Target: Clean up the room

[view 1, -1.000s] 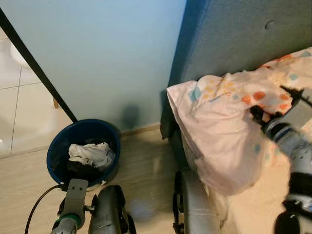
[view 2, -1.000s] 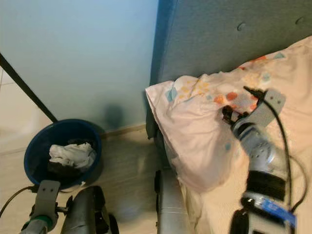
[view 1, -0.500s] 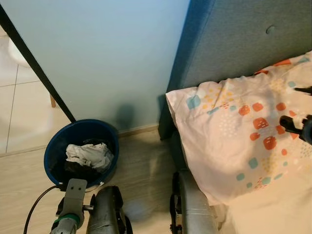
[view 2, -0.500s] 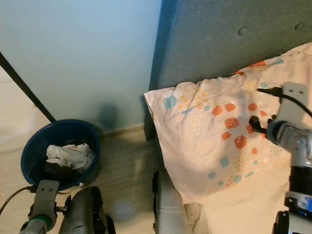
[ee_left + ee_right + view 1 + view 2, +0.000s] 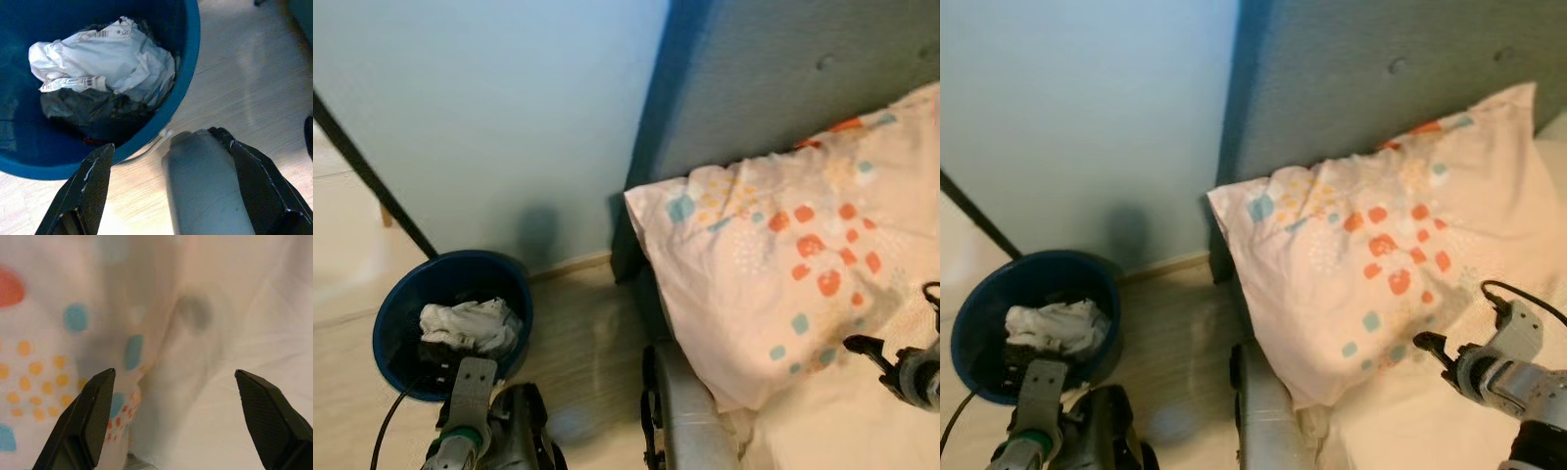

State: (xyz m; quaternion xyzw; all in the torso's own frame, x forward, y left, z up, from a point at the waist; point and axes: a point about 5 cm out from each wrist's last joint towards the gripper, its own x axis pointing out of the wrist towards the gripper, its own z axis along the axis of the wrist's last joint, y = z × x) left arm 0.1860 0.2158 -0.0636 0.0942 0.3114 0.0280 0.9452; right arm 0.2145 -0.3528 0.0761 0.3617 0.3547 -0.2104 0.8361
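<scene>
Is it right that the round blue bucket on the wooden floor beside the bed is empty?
No. The round blue bucket on the wooden floor is not empty: the left wrist view shows crumpled white paper and something dark inside. The rest is right.

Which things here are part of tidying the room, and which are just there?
Part of the job:
- patterned pillow on the bed
- right hand, open beside the pillow's lower edge
- blue bin holding crumpled white paper
- left hand, open near the bin

Just there:
- grey headboard
- wood floor
</scene>
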